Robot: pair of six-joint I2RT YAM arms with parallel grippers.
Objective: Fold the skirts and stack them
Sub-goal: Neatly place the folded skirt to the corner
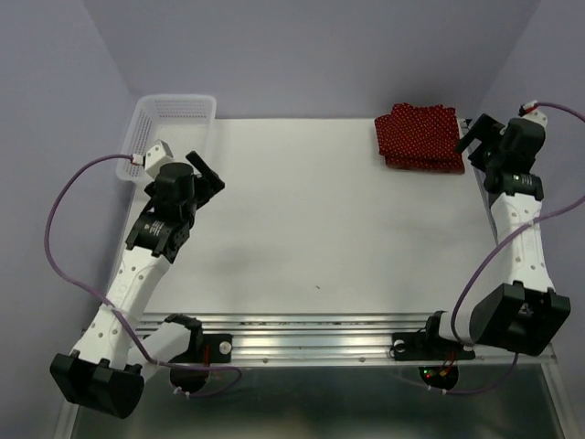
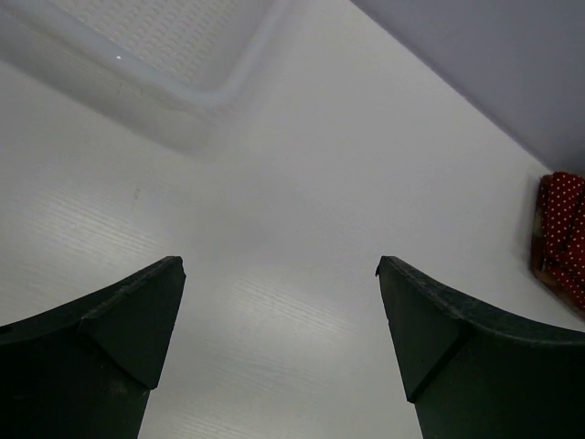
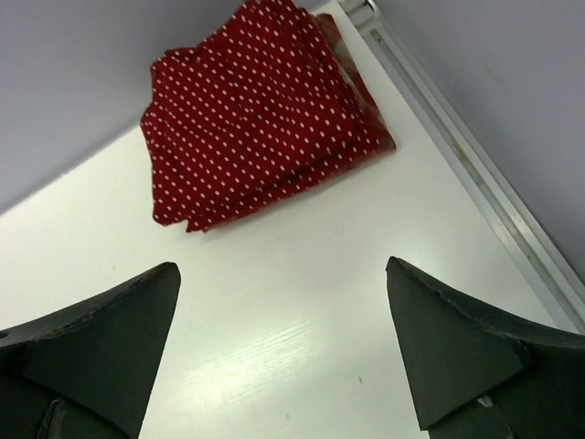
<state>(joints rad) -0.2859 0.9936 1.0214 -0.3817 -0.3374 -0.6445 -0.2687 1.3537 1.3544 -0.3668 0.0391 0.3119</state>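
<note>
One folded stack of dotted red skirts [image 1: 419, 137] lies at the far right corner of the white table [image 1: 311, 238], perhaps three layers. One lattice basket [image 1: 179, 101] stands far left. The left gripper [image 2: 279, 265] and right gripper [image 3: 283, 265] both gape empty. Lavender walls [image 1: 311, 55] surround.

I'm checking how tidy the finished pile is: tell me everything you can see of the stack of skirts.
The stack of skirts is a roughly square pile of folded soft cloth, dark red with tiny white dots, layers showing at its edges. A paler layer peeks out underneath on one side. It lies flat on the table, at its far right corner. The right gripper, jaws open, hangs nearby without touching it.
</note>
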